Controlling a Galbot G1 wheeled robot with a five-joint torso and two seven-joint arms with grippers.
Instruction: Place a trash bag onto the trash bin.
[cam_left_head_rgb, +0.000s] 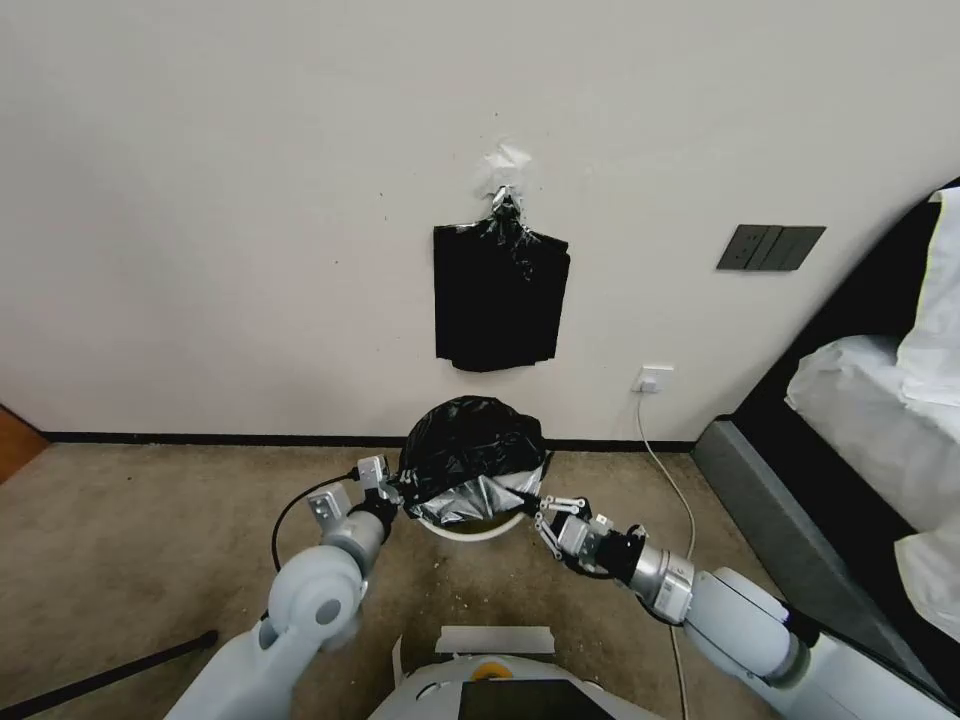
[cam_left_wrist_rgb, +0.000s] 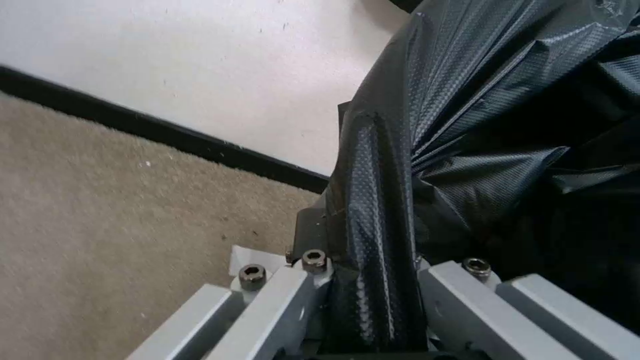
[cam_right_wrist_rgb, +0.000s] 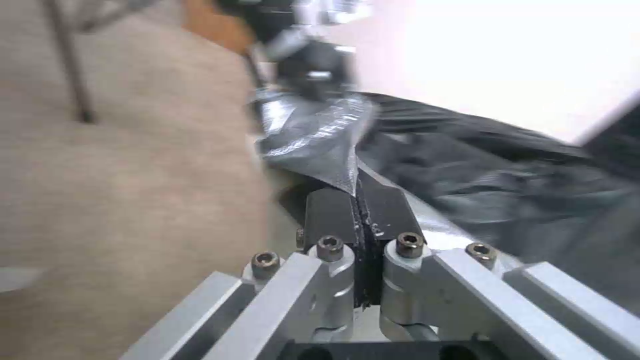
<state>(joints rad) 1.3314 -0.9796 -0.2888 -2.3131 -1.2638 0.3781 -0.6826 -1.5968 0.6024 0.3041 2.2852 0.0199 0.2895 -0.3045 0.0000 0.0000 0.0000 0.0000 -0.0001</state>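
Both grippers pinch the trash bag (cam_left_head_rgb: 470, 450) from opposite sides; it lies bunched over the trash bin (cam_left_head_rgb: 478, 528), on carpet by the wall; left gripper (cam_left_head_rgb: 392, 487) clamps its edge; right gripper (cam_left_head_rgb: 541, 509), fingers pressed together, nips a corner.

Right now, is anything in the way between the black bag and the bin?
Nothing visible. The trash bag already drapes over the trash bin, pinched by the left gripper and the right gripper at opposite sides.

White wall (cam_left_head_rgb: 200, 200), black baseboard (cam_left_head_rgb: 200, 438), beige carpet (cam_left_head_rgb: 150, 540), bed (cam_left_head_rgb: 880, 420) at right.
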